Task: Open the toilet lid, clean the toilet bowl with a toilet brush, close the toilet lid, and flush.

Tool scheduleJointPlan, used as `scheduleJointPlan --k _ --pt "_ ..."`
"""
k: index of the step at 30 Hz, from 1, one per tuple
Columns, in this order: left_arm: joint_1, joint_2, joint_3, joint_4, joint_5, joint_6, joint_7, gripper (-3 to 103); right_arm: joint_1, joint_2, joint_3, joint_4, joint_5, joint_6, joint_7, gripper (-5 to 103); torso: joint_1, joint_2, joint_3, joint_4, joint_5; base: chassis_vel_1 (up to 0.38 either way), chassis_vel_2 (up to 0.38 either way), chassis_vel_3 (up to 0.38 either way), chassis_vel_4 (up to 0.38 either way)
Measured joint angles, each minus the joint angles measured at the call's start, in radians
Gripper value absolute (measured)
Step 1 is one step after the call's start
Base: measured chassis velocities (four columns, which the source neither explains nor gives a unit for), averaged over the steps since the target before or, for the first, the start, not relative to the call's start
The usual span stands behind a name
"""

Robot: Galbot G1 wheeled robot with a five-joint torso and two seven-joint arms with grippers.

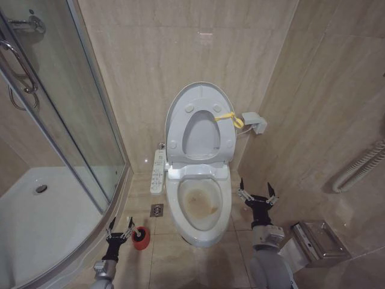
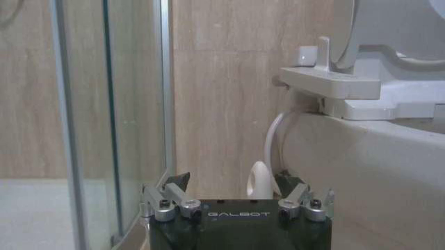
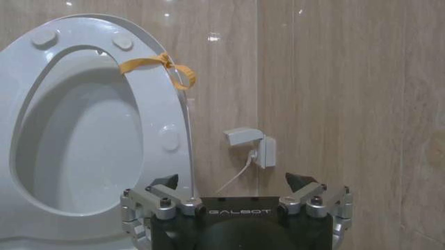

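White lid (image 1: 201, 96) stands raised against the tiled wall, seat (image 1: 219, 135) up with it, a yellow band (image 1: 230, 118) looped round the seat's edge. Head view: bowl (image 1: 197, 208) exposed, brown stain on its inner floor. Left gripper (image 1: 120, 231) low beside the shower's glass door (image 1: 72, 120), fingers spread wide, holding nothing; a red holder (image 1: 141, 238) sits on the floor just beside it, between gripper and bowl. Brush itself hard to make out here. Right gripper (image 1: 257, 195) hovers near the bowl's right side, also spread wide and empty. Left wrist view: left gripper (image 2: 236, 195) open, with a slim white handle tip (image 2: 259, 179), probably the brush, rising between the fingers, not yet clamped; control panel (image 2: 334, 83) and bowl wall beyond. Right wrist view: right gripper (image 3: 233, 190) open and empty, facing the upright lid (image 3: 160, 135) and seat, a wall socket (image 3: 254, 146) off to the side. Judgement: lid-opening looks done; step in hand is fetching the brush. Next move calls for the left gripper to centre on the handle, close firmly, and lift straight out of the holder without tipping it.
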Motion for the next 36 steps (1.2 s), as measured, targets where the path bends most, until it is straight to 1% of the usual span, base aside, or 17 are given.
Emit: scheduleJointPlan --k 4,8,9,12,15,16,17,20,23,24,30,31,36 --pt "-0.007 -0.008 -0.001 0.015 -0.005 -0.011 0.012 85 0.0 0.0 0.0 0.0 0.0 0.0 0.0 100 0.0 0.0 0.0 0.0004 0.0 0.0 0.0 0.0 0.0" --pt "-0.011 -0.019 0.003 0.019 -0.003 -0.011 0.016 85 0.0 0.0 0.0 0.0 0.0 0.0 0.0 100 0.0 0.0 0.0 0.0003 0.0 0.0 0.0 0.0 0.0" --pt "-0.014 -0.023 0.006 0.028 -0.001 -0.011 0.021 82 0.0 0.0 0.0 0.0 0.0 0.0 0.0 100 0.0 0.0 0.0 0.0003 -0.0001 0.0 0.0 0.0 0.0" --pt "-0.027 -0.026 0.009 0.049 0.001 -0.012 0.039 82 0.0 0.0 0.0 0.0 0.0 0.0 0.0 100 0.0 0.0 0.0 0.0003 0.0 0.0 0.0 0.0 0.0" --pt "-0.063 -0.033 0.011 0.103 0.003 -0.024 0.079 82 0.0 0.0 0.0 0.0 0.0 0.0 0.0 100 0.0 0.0 0.0 0.0 0.0 0.0 0.0 0.0 0.0" --pt "-0.063 -0.033 0.011 0.103 0.003 -0.024 0.079 82 0.0 0.0 0.0 0.0 0.0 0.0 0.0 100 0.0 0.0 0.0 0.0 0.0 0.0 0.0 0.0 0.0" --pt "-0.073 -0.035 0.011 0.117 0.003 -0.027 0.089 86 0.0 0.0 0.0 0.0 0.0 0.0 0.0 100 0.0 0.0 0.0 0.0 -0.0001 0.0 0.0 0.0 0.0" --pt "-0.087 -0.038 0.01 0.138 0.002 -0.03 0.111 86 0.0 0.0 0.0 0.0 0.0 0.0 0.0 100 0.0 0.0 0.0 0.0 0.0 0.0 0.0 0.0 0.0" --pt "-0.089 -0.04 0.01 0.145 0.004 -0.03 0.119 86 0.0 0.0 0.0 0.0 0.0 0.0 0.0 100 0.0 0.0 0.0 0.0001 0.0 0.0 0.0 0.0 0.0" --pt "-0.091 -0.041 0.01 0.15 0.007 -0.03 0.122 89 0.0 0.0 0.0 0.0 0.0 0.0 0.0 100 0.0 0.0 0.0 0.0002 0.0 0.0 0.0 0.0 0.0" --pt "-0.092 -0.044 0.004 0.163 0.02 -0.03 0.124 89 0.0 0.0 0.0 0.0 0.0 0.0 0.0 100 0.0 0.0 0.0 0.0002 0.0 0.0 0.0 0.0 0.0" --pt "-0.091 -0.044 0.001 0.166 0.023 -0.031 0.126 76 0.0 0.0 0.0 0.0 0.0 0.0 0.0 100 0.0 0.0 0.0 0.0002 0.0 0.0 0.0 0.0 0.0" --pt "-0.093 -0.04 -0.015 0.187 0.035 -0.039 0.138 76 0.0 0.0 0.0 0.0 0.0 0.0 0.0 100 0.0 0.0 0.0 0.0003 -0.0001 0.0 0.0 0.0 0.0"
